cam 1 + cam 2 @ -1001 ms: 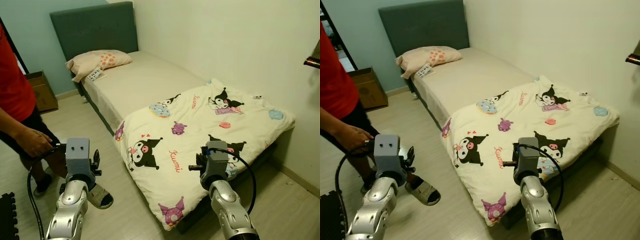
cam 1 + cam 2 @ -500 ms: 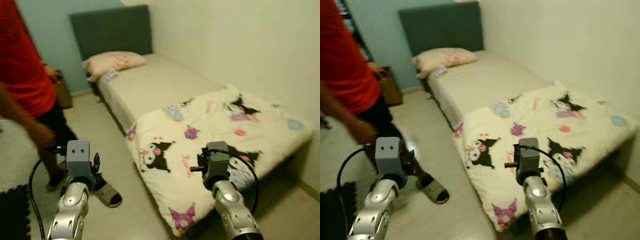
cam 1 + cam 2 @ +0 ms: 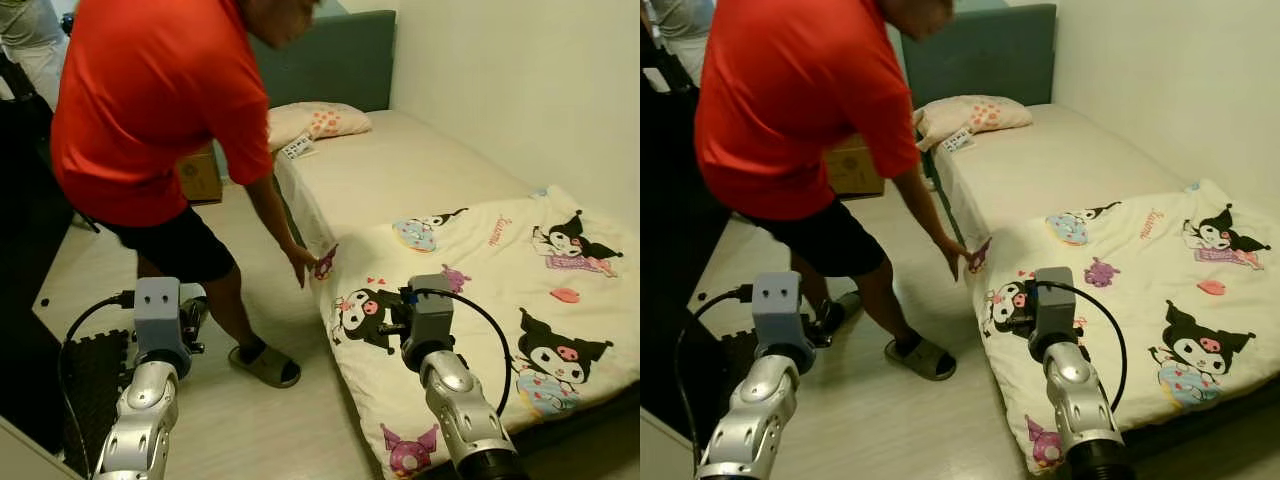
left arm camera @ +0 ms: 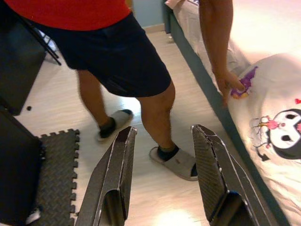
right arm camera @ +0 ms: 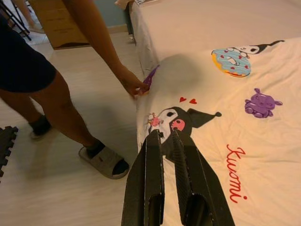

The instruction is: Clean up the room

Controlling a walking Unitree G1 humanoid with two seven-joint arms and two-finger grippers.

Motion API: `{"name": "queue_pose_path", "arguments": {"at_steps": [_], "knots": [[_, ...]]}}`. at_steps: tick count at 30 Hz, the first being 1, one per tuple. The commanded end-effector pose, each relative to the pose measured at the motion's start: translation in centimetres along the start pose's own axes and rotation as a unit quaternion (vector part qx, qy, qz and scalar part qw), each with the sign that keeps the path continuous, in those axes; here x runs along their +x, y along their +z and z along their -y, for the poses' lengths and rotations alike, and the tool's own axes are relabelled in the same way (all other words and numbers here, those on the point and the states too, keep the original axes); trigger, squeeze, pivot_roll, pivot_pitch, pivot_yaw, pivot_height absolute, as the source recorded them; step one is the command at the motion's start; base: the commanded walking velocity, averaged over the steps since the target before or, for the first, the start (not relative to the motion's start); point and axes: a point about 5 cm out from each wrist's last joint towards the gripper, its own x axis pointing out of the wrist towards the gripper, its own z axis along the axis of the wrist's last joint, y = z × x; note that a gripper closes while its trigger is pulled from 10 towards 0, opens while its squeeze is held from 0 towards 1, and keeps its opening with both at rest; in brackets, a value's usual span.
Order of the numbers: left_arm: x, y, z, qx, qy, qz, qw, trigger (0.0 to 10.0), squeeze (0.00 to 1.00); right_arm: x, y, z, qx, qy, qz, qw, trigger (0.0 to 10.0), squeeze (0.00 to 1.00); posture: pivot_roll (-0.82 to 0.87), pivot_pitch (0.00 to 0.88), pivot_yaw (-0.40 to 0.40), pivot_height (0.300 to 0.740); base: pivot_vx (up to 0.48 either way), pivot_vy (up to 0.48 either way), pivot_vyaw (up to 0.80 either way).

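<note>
Beside the bed point(image 3: 420, 170), where a person's hand point(image 3: 300, 264) grips the corner of the cartoon-print blanket point(image 3: 480, 290), the robot seems at the bed-making step: its right claw point(image 5: 167, 141) hovers nearly closed over the blanket, its left claw point(image 4: 162, 155) open above the floor, so the next move likely calls for parting the right fingers to grasp the blanket edge.

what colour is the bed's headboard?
Dark teal-green headboard, clearest in the right eye view, behind the pillow.
</note>
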Motion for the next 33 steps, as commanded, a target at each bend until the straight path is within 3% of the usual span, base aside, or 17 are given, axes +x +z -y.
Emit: {"name": "queue_pose_path", "arguments": {"at_steps": [1, 10, 11, 18, 33], "knots": [[-0.3, -0.2, -0.2, -0.018, 0.007, 0.0, 1.0, 10.0, 0.0, -0.2, -0.3, -0.6, 0.004, 0.006, -0.003, 1.0, 10.0, 0.0, -0.05, 0.0, 0.02, 0.74, 0.0, 0.0, 0.0], [-1.1, -1.1, -0.3, -0.028, 0.026, -0.006, 0.999, 10.0, 0.0, 0.1, 0.1, -0.5, -0.013, 0.014, 0.002, 1.0, 10.0, 0.0, -0.05, 0.0, -0.023, 0.74, 0.0, 0.0, 0.0], [-1.5, -1.4, 0.1, -0.018, 0.02, -0.009, 1.0, 10.0, 0.0, 0.3, 0.5, -0.3, -0.043, 0.023, 0.004, 0.999, 10.0, 0.0, -0.05, 0.021, -0.041, 0.74, 0.0, 0.0, 0.0], [-1.7, -1.4, 0.6, -0.009, 0.005, -0.008, 1.0, 10.0, 0.0, 0.5, 0.9, -0.4, -0.067, 0.029, 0.008, 0.997, 10.0, 0.0, -0.05, 0.025, -0.024, 0.74, 0.0, 0.0, 0.0], [-1.0, -0.1, -0.2, 0.012, -0.01, 0.01, 1.0, 10.0, 0.0, -1.3, -1.2, 0.8, 0.009, -0.044, -0.002, 0.999, 10.0, 0.0, -0.06, 0.034, 0.044, 0.74, 0.0, 0.0, -0.05]]}}
